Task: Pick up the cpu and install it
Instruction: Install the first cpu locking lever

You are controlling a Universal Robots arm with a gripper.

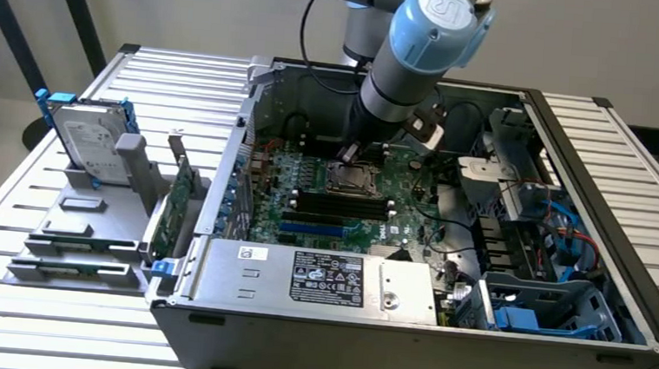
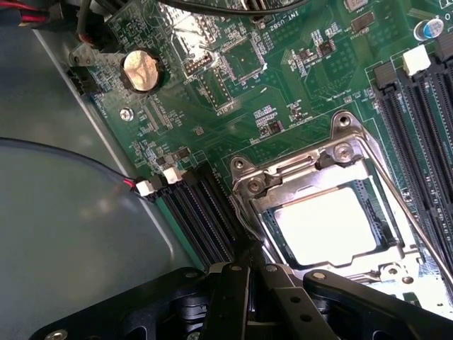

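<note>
- Cpu (image 2: 327,225) in the wrist view: flat square with a bright, glare-washed silver top, thin darker edge showing along its sides; no markings legible through the shine
- Seat: lies flat inside the metal socket frame (image 2: 347,152) on the green motherboard (image 2: 233,106); frame's steel bracket with round screw heads surrounds it; thin metal lever (image 2: 414,223) runs along one side of the frame
- Exterior view: socket (image 1: 349,179) sits near the middle of the board inside the open computer case (image 1: 412,330); chip itself too small there to make out apart from the socket
- Gripper (image 2: 248,262): black fingers drawn together, narrow, nothing between them; tips meet at the socket frame's corner, just beside the chip's edge; whether they touch the frame, cannot tell
- Chip is apart from the fingertips, not held; it lies in the socket just beyond the closed tips
- Arm (image 1: 414,60), blue and grey, reaches down into the case from above, its lower end directly over the socket area
- Around the socket: black memory slots (image 2: 202,205) on one side, more slots (image 2: 417,127) on the other; round coin battery (image 2: 140,69) farther off on the board
- Outside the case, on the slatted table (image 1: 25,215) at the exterior view's left: silver hard drive (image 1: 86,141) in blue brackets standing in a grey holder; green circuit card (image 1: 171,208) upright beside it, close to the case wall
</note>
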